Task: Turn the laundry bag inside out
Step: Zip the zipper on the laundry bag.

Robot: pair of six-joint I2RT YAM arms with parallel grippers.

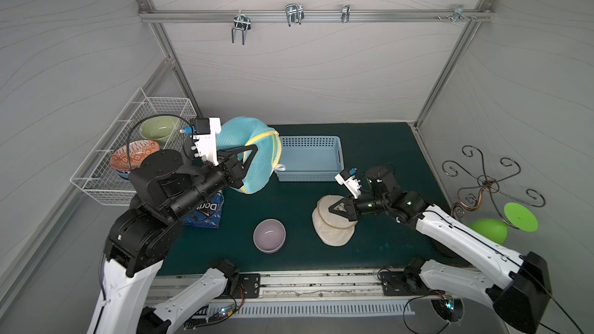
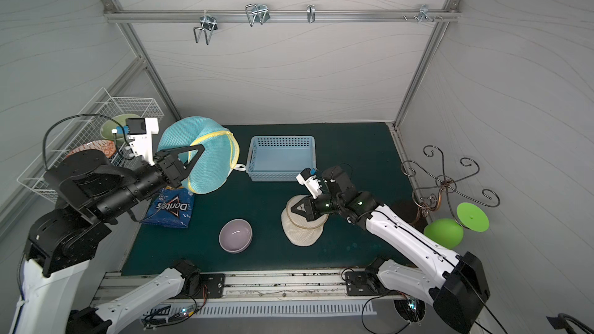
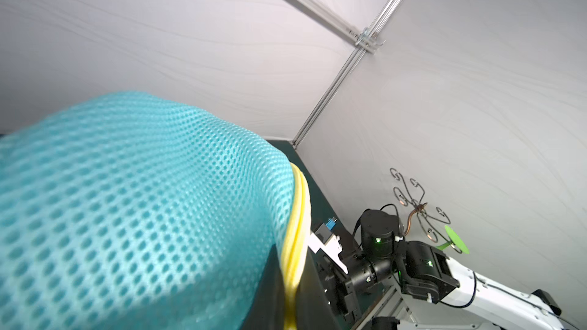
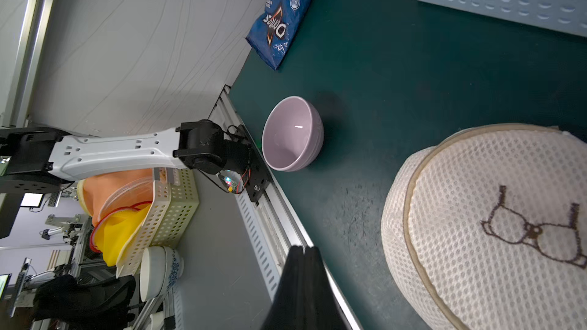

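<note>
Left fingers (image 1: pixel 241 148) tight on laundry bag (image 1: pixel 234 133), right fingers (image 4: pixel 293 287) together; green bowl (image 1: pixel 157 130), patterned bowl (image 1: pixel 144 153) in wire basket (image 1: pixel 103 187).

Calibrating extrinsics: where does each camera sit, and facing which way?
Top views: high at the front, looking down at the table; both arms show.
Left wrist: on left arm, looks past the teal laundry bag to the right arm.
Right wrist: on right arm, looks past its shut jaws to the purple bowl, left arm's base.
Shared: purple bowl, right wrist and both top views.
</note>
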